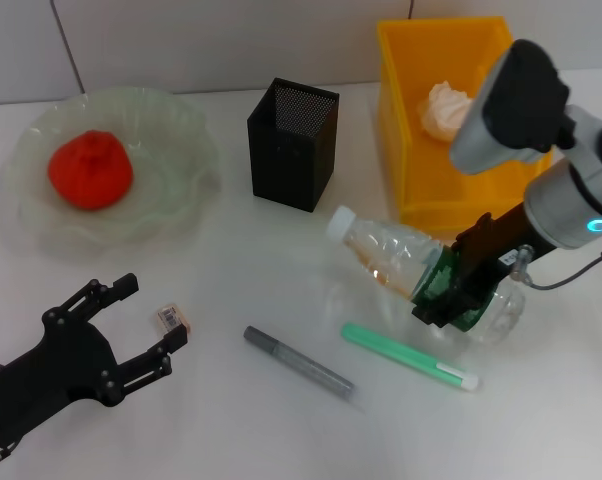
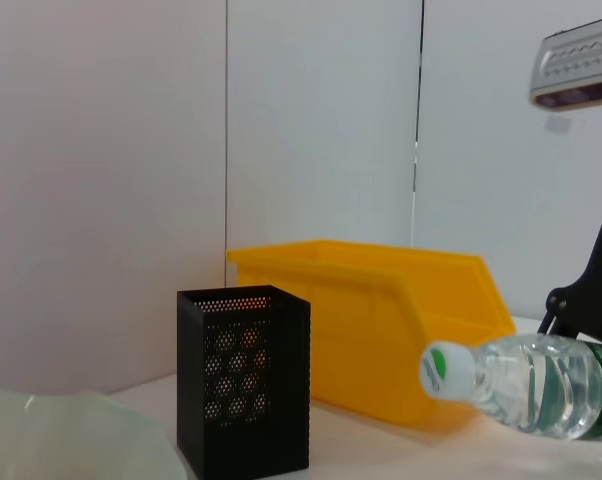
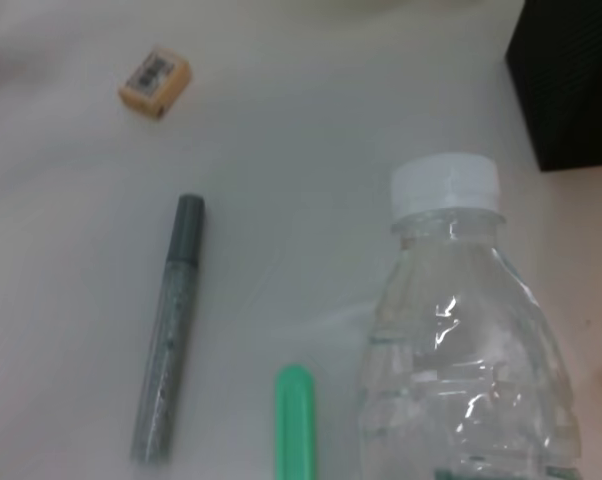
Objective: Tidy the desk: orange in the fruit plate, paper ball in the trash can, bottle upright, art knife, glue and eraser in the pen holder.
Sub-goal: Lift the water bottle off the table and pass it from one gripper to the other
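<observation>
The orange (image 1: 90, 169) lies in the pale green fruit plate (image 1: 176, 215) at the far left. The paper ball (image 1: 445, 108) sits inside the yellow trash can (image 1: 401, 150). The bottle (image 1: 396, 255) lies on its side, cap toward the black mesh pen holder (image 1: 292, 144). My right gripper (image 1: 459, 290) is shut on its green label. The tan eraser (image 1: 172, 319) rests just beyond the fingertips of my open left gripper (image 1: 151, 313). The grey art knife (image 1: 299, 363) and the green glue (image 1: 409, 357) lie on the table in front. The right wrist view shows the bottle (image 3: 461, 330), eraser (image 3: 155, 81), art knife (image 3: 169, 328) and glue (image 3: 295, 420).
The pen holder (image 2: 243, 390) stands upright between the fruit plate and the trash can (image 2: 381, 340), with the bottle's cap (image 2: 446, 370) a short way in front of the can. White table surface lies between the plate and the art knife.
</observation>
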`<control>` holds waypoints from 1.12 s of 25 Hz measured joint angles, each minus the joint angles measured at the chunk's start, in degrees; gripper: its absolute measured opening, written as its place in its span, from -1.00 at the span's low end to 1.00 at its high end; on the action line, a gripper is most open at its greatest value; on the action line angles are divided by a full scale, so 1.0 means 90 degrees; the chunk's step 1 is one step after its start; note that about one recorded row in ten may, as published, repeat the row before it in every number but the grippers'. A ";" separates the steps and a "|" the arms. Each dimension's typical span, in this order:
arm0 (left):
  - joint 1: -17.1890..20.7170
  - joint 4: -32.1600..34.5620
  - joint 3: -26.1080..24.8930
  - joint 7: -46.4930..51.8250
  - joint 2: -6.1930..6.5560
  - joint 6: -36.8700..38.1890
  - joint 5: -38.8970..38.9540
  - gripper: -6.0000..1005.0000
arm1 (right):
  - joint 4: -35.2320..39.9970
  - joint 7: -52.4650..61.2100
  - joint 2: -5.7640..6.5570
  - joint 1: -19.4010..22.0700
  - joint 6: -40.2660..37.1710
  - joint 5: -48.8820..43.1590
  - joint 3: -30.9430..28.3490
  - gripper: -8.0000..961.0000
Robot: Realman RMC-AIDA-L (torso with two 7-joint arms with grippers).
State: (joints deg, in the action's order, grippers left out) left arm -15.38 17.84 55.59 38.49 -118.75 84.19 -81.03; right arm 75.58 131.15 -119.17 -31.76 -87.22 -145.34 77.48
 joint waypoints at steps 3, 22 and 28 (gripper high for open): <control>0.0000 0.0000 -0.0014 0.0000 0.0000 0.0036 0.0000 0.69 | 0.0090 -0.0165 -0.0011 0.0151 0.0002 0.0229 -0.0219 0.59; -0.0380 -0.1102 -0.0026 0.1016 -0.0013 0.2061 0.1795 0.69 | -0.0394 -0.3731 0.0000 0.1321 -0.0676 0.4062 -0.1682 0.59; -0.0742 -0.1143 0.0246 0.1435 -0.0022 0.2388 0.1757 0.69 | -0.1116 -0.4550 -0.0013 0.1270 -0.0697 0.4718 -0.1562 0.59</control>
State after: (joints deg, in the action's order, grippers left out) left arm -22.06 7.56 57.80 51.41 -118.95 105.68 -65.21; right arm 65.54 90.20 -119.29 -20.33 -93.50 -102.88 63.42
